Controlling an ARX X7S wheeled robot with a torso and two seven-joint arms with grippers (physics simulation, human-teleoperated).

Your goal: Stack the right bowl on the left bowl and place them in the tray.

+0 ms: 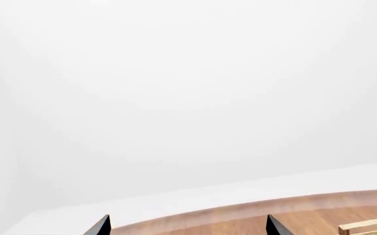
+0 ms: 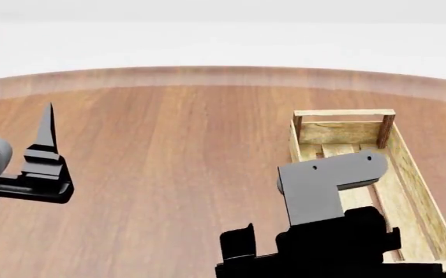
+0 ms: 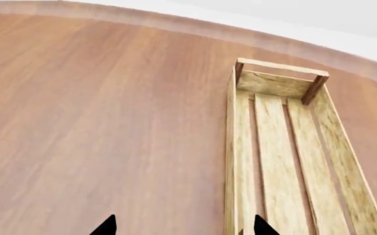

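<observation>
Neither bowl shows in any view. The tray (image 2: 343, 113), a long light-wood crate with a slatted bottom, lies on the table at the right, and nothing shows on its visible slats. My right gripper (image 3: 183, 227) is open above the tray's near left side. One tip is just inside the tray's (image 3: 276, 84) side plank, the other over bare table. In the head view my right arm (image 2: 324, 188) hides the tray's near part. My left gripper (image 1: 187, 226) is open and holds nothing, raised at the left with a finger (image 2: 47, 127) pointing up. A tray corner (image 1: 368, 226) shows in its view.
The round wooden table (image 2: 169, 150) has a curved far edge (image 2: 207, 72) with white floor beyond it. The wood left of the tray (image 3: 97, 122) is bare.
</observation>
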